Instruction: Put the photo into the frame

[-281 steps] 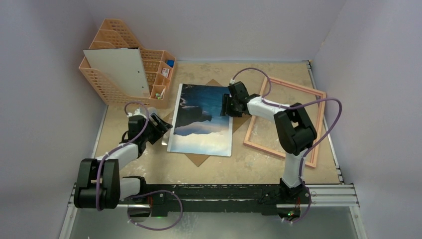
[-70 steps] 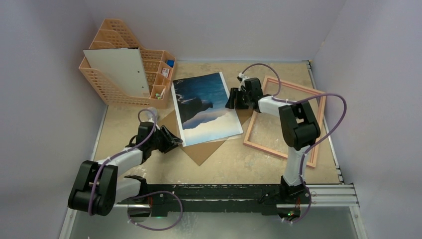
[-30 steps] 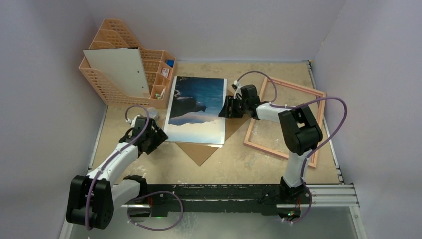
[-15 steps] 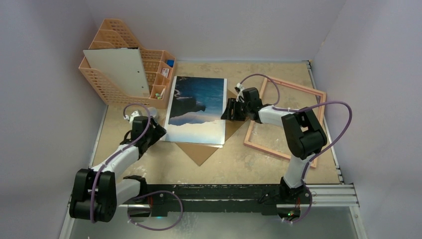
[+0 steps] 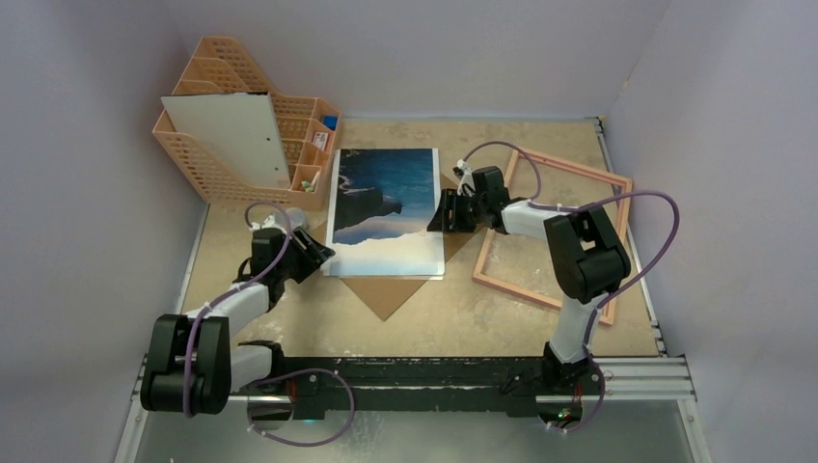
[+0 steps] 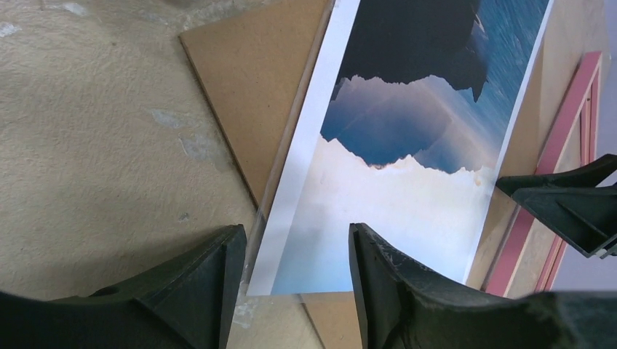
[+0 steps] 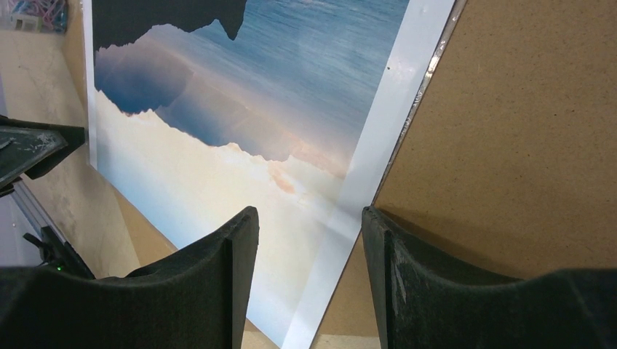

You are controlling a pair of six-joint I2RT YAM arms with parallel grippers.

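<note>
Lying face up, the photo (image 5: 386, 207) rests on a brown board (image 5: 386, 294), just beside the frame (image 5: 588, 171) and not yet inside it. The left gripper (image 6: 295, 233) is released, its jaws astride the photo's near left corner. The right gripper (image 7: 309, 214) is also released, straddling the photo's frame-side edge. Judgement: both bracket the photo to square it for lifting.

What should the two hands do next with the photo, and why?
Probably close both hands on the photo. It lies face up on the brown board, outside the frame, which lies to its right. The left hand, open, flanks the photo's near left corner and the right hand, open, flanks its right edge, so neither grips it yet.
</note>
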